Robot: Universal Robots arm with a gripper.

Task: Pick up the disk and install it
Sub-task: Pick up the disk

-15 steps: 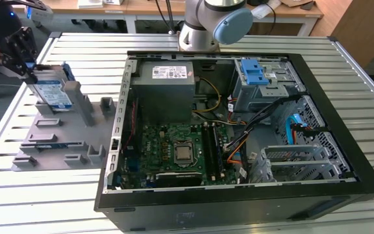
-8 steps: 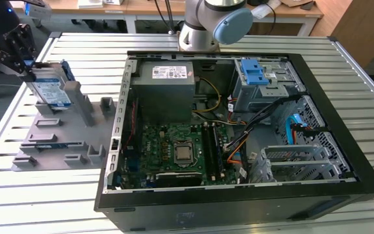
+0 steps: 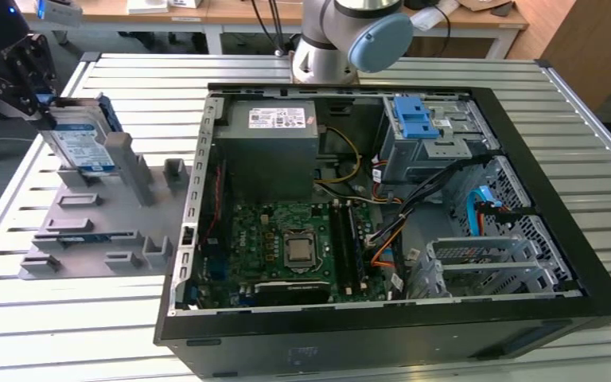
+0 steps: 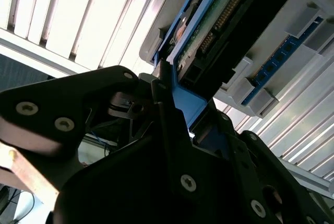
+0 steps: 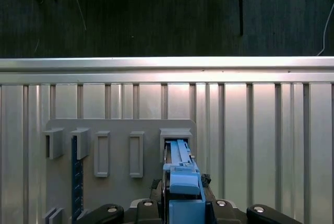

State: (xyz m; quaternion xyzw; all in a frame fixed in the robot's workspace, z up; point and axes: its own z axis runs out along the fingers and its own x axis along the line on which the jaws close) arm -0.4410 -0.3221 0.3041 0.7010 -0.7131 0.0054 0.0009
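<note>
Silver with blue side rails, the disk (image 3: 75, 143) stands on edge in a slot of the grey holder (image 3: 104, 239). The slot is at the holder's far corner, close to the slatted metal table's (image 3: 72, 334) edge on the exterior view's left. The black gripper (image 3: 40, 102) is at the disk's upper end. In both wrist views its fingers are closed in against the blue rails (image 4: 182, 101), so it has hold of the disk (image 5: 180, 156). The open computer case (image 3: 391, 350) lies just beside the holder at the table's middle, and its drive bay with a blue latch (image 3: 417, 119) is at the case's far corner.
</note>
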